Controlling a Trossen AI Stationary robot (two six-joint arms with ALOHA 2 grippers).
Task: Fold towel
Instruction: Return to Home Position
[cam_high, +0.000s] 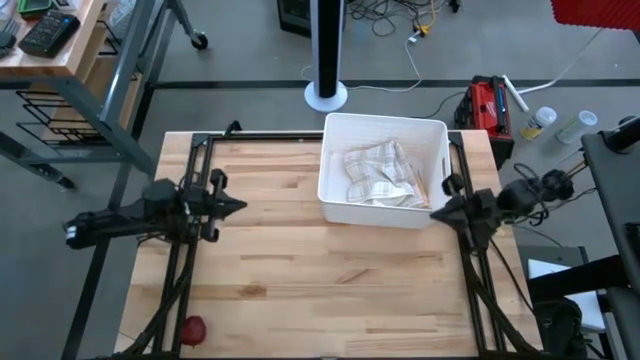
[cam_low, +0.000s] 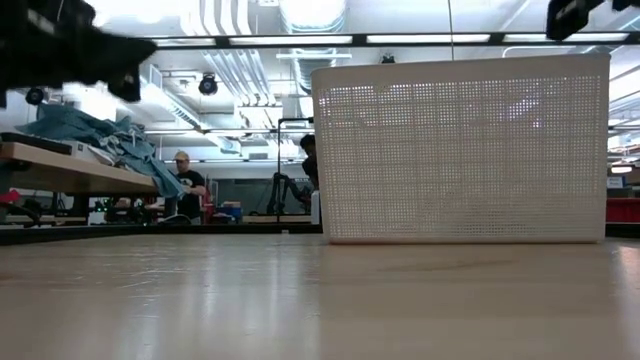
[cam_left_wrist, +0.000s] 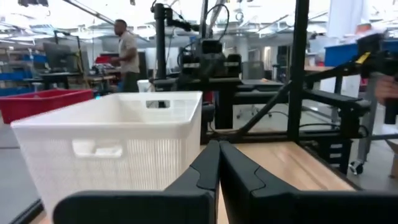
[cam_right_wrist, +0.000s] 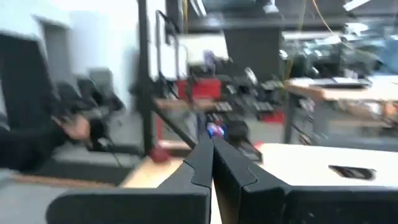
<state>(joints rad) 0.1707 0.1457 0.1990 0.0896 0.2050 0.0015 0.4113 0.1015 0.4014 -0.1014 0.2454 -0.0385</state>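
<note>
Towels (cam_high: 380, 175): folded, lying in white bin (cam_high: 385, 119); job apparently finished. Left gripper (cam_high: 236, 207), right gripper (cam_high: 437, 213): fingers pressed together, empty, moving, apart.

The wooden table (cam_high: 300, 285) is carrying a white laundry bin (cam_high: 375, 215) at its far edge and a small red object (cam_high: 192, 329) by its left edge.

Small red object (cam_high: 192, 328) near table (cam_high: 300, 265) corner, red box (cam_high: 487, 103) on floor, white stand base (cam_high: 326, 96)
</note>
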